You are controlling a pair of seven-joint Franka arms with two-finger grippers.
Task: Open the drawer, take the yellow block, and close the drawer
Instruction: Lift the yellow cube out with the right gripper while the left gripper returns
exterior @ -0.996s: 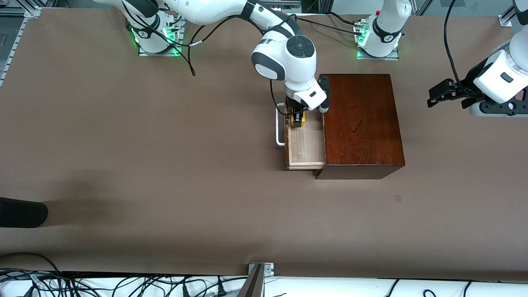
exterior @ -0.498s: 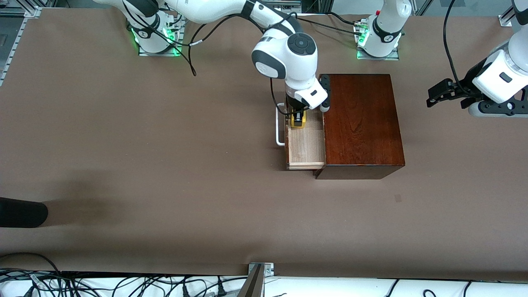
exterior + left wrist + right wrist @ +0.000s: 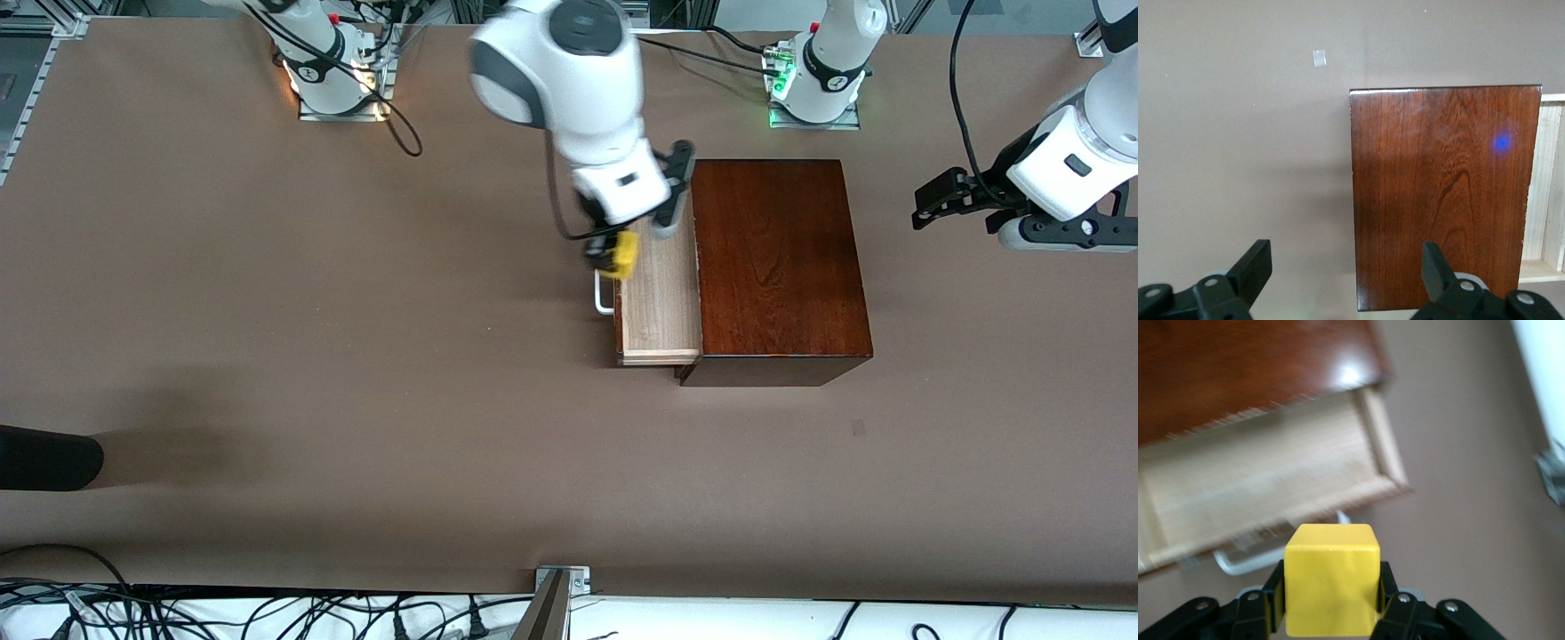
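The right gripper [image 3: 613, 253] has the small bright yellow cube [image 3: 625, 254] pinched between its two black fingers, up in the air over the handle end of the open drawer [image 3: 660, 302] of the glossy dark reddish-brown wooden box [image 3: 778, 267]. In the right wrist view the yellow cube [image 3: 1331, 580] fills the gap between the fingers [image 3: 1275, 593] completely, with the pale light-wood tray [image 3: 1265, 473] and its white bar handle [image 3: 1255, 559] well below it, so it looks clear of the tray. The tray itself stands pulled out from the box, nothing showing on its pale floor. I'd say the taking step is about done and closing is what's left. Next, I reckon the cube wants carrying off the box and setting down on the brown table [image 3: 311, 311] beside it, then a push on that dark front to slide the tray home. The left gripper [image 3: 933, 203] waits over the table off the box's left-arm end, fingers spread wide apart and holding nothing, as the left wrist view shows [image 3: 1345, 267]
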